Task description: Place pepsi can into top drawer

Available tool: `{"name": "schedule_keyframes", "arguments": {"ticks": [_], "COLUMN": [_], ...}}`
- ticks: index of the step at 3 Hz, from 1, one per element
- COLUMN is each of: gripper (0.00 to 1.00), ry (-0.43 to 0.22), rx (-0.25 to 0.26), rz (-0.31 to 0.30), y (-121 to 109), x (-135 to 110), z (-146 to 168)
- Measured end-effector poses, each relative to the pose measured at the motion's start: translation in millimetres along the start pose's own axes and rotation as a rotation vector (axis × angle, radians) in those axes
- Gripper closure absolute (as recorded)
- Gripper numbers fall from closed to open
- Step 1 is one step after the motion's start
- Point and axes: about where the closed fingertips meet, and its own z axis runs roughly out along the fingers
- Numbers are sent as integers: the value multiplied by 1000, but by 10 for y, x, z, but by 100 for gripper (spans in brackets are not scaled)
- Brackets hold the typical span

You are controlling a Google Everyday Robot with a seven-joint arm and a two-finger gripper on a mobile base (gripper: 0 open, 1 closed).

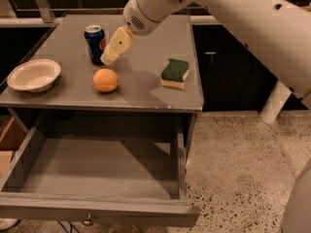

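The pepsi can (95, 43) stands upright on the grey tabletop, toward its back left. My gripper (110, 55) hangs from the white arm coming in from the upper right, and its cream-coloured tip is right beside the can's right side. The top drawer (97, 169) is pulled out wide below the tabletop, its grey floor bare, a small knob on its front.
An orange (105, 80) lies just in front of the can and gripper. A white bowl (34, 74) sits at the table's left edge. A green and yellow sponge (175, 73) lies at the right. Speckled floor extends right of the table (146, 98).
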Motion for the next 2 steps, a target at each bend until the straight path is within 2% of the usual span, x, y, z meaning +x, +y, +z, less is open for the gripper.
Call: {"name": "schedule_keyframes", "arguments": {"ticks": [1, 2], "gripper": [0, 0], "ry": [-12, -49], "rx": [-24, -62], "rz": [16, 34], "y": [85, 219], "x": [-14, -144], "z": [102, 375]}}
